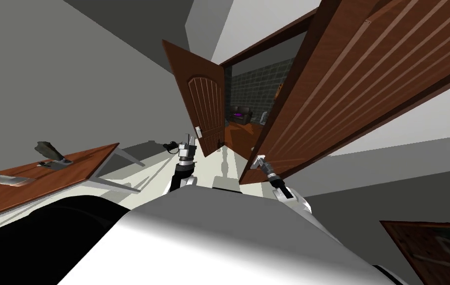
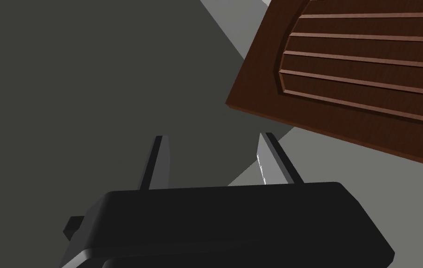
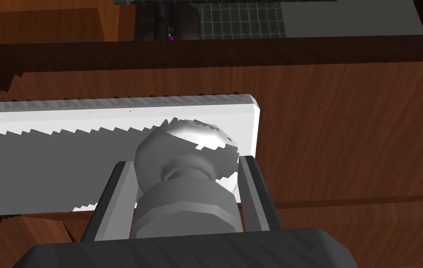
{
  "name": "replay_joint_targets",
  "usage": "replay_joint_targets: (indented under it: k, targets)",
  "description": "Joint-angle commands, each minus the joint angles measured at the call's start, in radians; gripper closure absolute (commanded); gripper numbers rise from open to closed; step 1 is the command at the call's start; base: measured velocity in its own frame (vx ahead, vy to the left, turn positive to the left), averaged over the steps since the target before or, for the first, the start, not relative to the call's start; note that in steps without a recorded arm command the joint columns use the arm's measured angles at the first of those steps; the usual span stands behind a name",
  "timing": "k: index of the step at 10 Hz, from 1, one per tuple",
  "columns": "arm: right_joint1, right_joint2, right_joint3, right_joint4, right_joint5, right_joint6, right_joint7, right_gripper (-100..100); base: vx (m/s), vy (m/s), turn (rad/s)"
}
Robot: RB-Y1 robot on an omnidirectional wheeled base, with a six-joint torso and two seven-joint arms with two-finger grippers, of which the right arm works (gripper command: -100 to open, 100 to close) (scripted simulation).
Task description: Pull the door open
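Now my right gripper (image 1: pixel 257 162) is clamped on the round grey door knob (image 3: pixel 187 149); in the right wrist view its two fingers (image 3: pixel 252 190) press the knob's sides, just in front of a long pale grey backplate (image 3: pixel 66 153). The knob sits on the big brown wooden door with raised ribs (image 1: pixel 367 64), which stands swung out toward me on my right, its free edge close to my right forearm.

A second, smaller brown ribbed door leaf (image 1: pixel 204 109) stands ajar on the left of the opening. Between the two leaves I see a dark tiled wall (image 1: pixel 258 84) and a dark sofa (image 1: pixel 241 115).

My left gripper (image 1: pixel 189 140) hangs near that smaller leaf with its fingers (image 2: pixel 159 158) spread apart and nothing between them. A brown wooden table (image 1: pixel 30 183) stands well off to my left.
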Motion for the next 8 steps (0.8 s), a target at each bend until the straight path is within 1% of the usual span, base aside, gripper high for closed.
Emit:
replay_joint_targets:
  k: [1, 2, 3, 4, 5, 6, 8]
  targets:
    - [0.009, -0.019, 0.009, 0.001, 0.001, -0.025, -0.014, 100, -0.181, -0.102, 0.112]
    - [0.012, -0.026, 0.012, 0.001, 0.002, -0.034, -0.019, 100, -0.16, -0.11, 0.092]
    - [0.018, -0.042, 0.019, 0.002, 0.002, -0.053, -0.029, 100, -0.154, -0.094, 0.089]
    - [0.022, -0.049, 0.022, 0.002, 0.002, -0.062, -0.035, 100, -0.151, -0.098, 0.086]
    - [0.028, -0.064, 0.028, 0.003, 0.003, -0.08, -0.045, 100, -0.165, -0.114, 0.117]
    - [0.031, -0.071, 0.031, 0.003, 0.003, -0.088, -0.05, 100, -0.166, -0.106, 0.09]
    - [0.04, -0.093, 0.04, 0.004, 0.004, -0.115, -0.065, 100, -0.158, -0.114, 0.09]
